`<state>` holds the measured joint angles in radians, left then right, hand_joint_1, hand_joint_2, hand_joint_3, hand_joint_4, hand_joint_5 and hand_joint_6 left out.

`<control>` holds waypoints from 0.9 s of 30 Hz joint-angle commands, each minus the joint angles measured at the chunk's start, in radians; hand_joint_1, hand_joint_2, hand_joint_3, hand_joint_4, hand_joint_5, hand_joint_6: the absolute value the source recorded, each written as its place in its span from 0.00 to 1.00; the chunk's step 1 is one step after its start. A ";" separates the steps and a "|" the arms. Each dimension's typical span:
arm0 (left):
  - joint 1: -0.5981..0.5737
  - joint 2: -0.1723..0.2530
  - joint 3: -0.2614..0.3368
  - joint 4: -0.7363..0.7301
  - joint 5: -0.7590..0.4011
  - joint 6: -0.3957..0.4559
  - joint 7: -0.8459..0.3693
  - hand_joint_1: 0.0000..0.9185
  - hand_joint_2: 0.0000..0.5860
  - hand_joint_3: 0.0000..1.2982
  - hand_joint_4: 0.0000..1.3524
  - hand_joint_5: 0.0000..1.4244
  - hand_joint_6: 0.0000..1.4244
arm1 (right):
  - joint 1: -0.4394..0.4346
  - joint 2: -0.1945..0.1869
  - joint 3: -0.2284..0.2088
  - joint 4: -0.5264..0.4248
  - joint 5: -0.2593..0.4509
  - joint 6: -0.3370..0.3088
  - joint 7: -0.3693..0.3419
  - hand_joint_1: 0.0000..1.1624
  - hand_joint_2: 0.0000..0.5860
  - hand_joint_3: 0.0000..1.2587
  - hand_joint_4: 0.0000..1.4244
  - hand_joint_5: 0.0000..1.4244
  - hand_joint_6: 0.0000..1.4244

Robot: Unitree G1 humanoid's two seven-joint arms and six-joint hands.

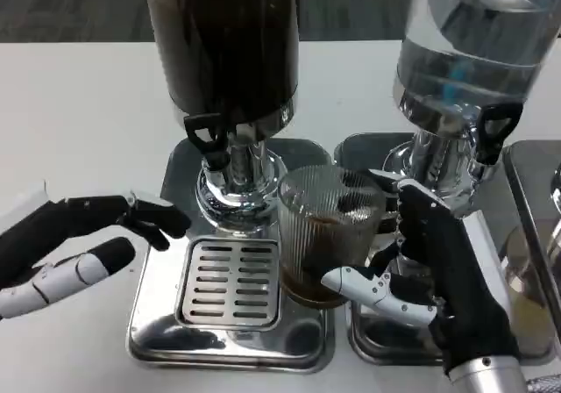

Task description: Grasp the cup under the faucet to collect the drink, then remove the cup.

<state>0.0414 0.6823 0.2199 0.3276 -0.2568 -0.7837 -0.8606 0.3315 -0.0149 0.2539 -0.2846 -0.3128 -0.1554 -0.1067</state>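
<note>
The cup [329,231], a clear ribbed tumbler, has a shallow layer of dark drink at its bottom and is held over the right edge of the drip tray [230,336], at about four o'clock from the tap [209,139] of the dark dispenser [223,38]. It is not directly beneath the spout; it sits off to the right, between the two dispenser bases. The right hand [421,270] grips it from the right, with a white finger curled round the lower wall and the black fingers against the far side.

Judging by the small fill and the cup's offset, the step in hand looks like carrying the cup clear of the faucet (or, possibly, bringing it in; the picture alone does not settle it). To do it well, the robot should keep the cup upright and level, hold the grip low and firm on the ribbed wall, which may be slippery, and move slowly so the liquid does not slosh. It should also steer clear of the chrome base [230,196] and the black tap handle.

The left hand [83,248] hovers open at nine o'clock from the tray, fingers spread, holding nothing, above the white table [79,103]. At two o'clock stands a clear dispenser [469,46] of water.

No brand, label or readable writing can be made out anywhere.
</note>
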 commanded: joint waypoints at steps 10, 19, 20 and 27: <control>0.065 0.020 0.010 -0.035 -0.040 -0.116 -0.015 0.00 0.31 0.33 0.28 0.28 0.26 | 0.024 -0.008 -0.004 -0.066 0.027 -0.068 0.008 0.66 0.55 0.36 0.35 0.51 0.71; 0.100 0.023 0.005 -0.065 -0.070 -0.161 -0.019 0.00 0.30 0.32 0.24 0.24 0.25 | 0.071 -0.016 0.005 -0.102 0.037 -0.085 0.021 0.65 0.56 0.36 0.35 0.52 0.73; 0.103 0.024 0.005 -0.067 -0.072 -0.168 -0.020 0.00 0.30 0.32 0.24 0.23 0.25 | 0.075 -0.017 0.007 -0.107 0.038 -0.084 0.023 0.65 0.56 0.36 0.35 0.52 0.73; 0.137 0.036 -0.008 -0.091 -0.078 -0.224 -0.031 0.00 0.30 0.28 0.17 0.15 0.19 | 0.098 -0.027 0.006 -0.135 0.048 -0.090 0.032 0.64 0.57 0.36 0.35 0.52 0.73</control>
<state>0.1575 0.6934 0.2206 0.2559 -0.3266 -0.9709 -0.8731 0.4269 -0.0439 0.2587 -0.3748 -0.2869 -0.1932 -0.0724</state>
